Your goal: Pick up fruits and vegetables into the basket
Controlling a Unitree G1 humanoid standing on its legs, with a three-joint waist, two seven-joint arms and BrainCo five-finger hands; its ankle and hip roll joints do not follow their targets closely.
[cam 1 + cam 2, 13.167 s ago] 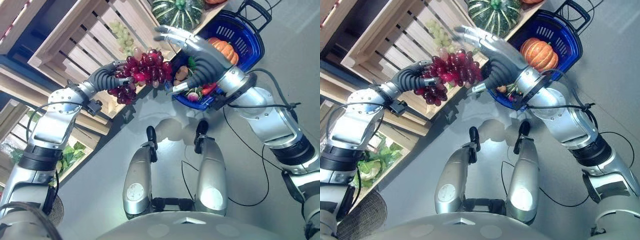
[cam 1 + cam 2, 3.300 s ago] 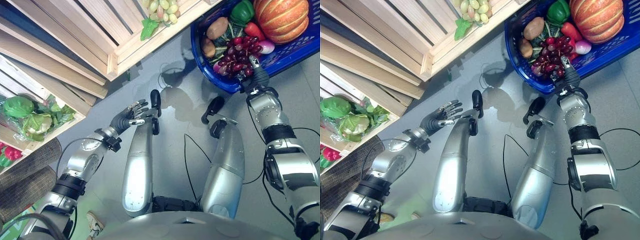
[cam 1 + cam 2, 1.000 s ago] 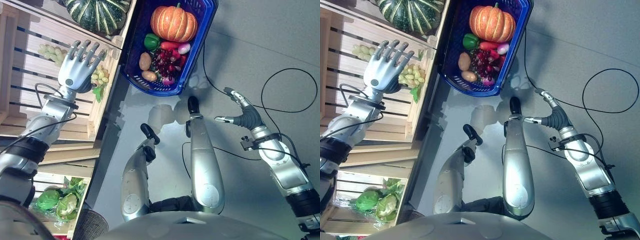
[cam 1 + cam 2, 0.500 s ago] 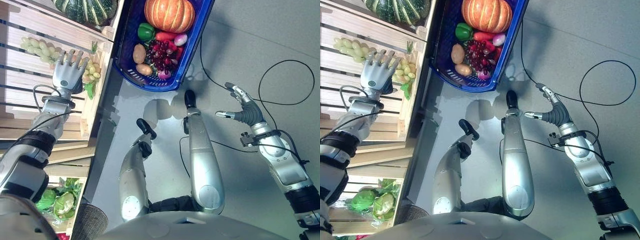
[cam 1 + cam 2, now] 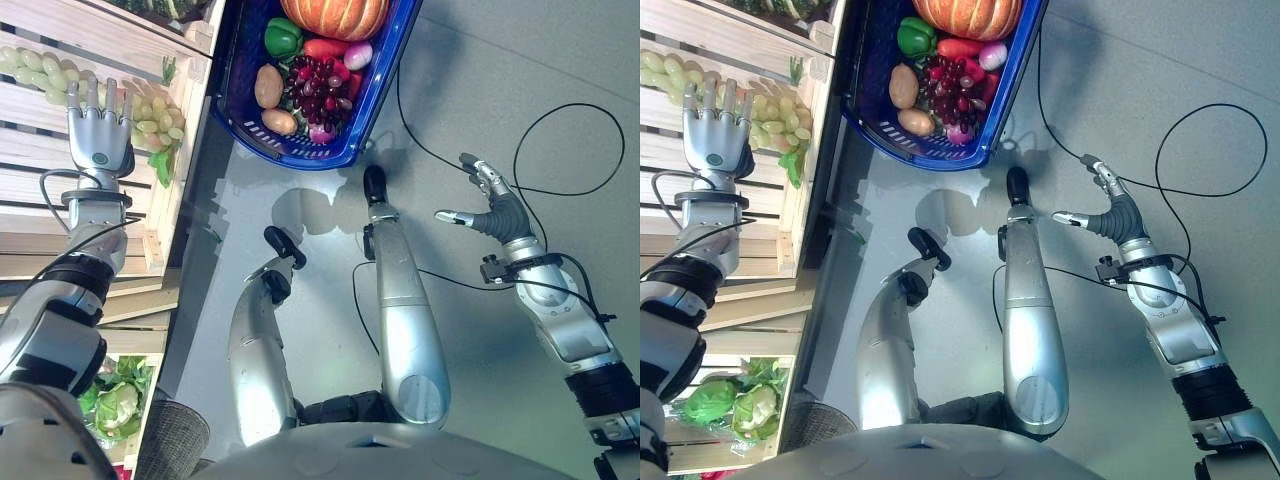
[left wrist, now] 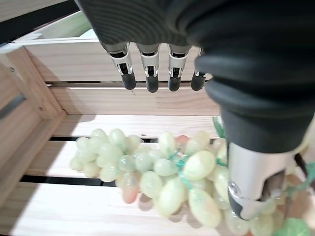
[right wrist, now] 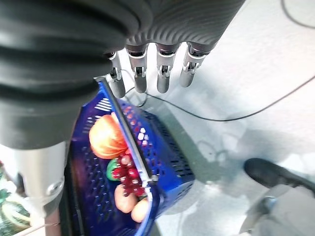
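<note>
While blue basket (image 5: 365, 110) already holds pumpkin (image 5: 335, 15), red grapes (image 5: 318, 85), potatoes, green grapes (image 6: 162, 177) wait under wide left hand (image 5: 97, 140); right hand (image 5: 492, 205) wide, empty

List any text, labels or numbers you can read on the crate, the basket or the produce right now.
None readable: the wooden crate, the blue basket, the green grapes and the produce in the basket show no print or labels in these views.

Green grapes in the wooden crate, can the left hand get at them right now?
Probably yes. The left hand is open right over the green grapes in the wooden crate, with nothing between them.
</note>
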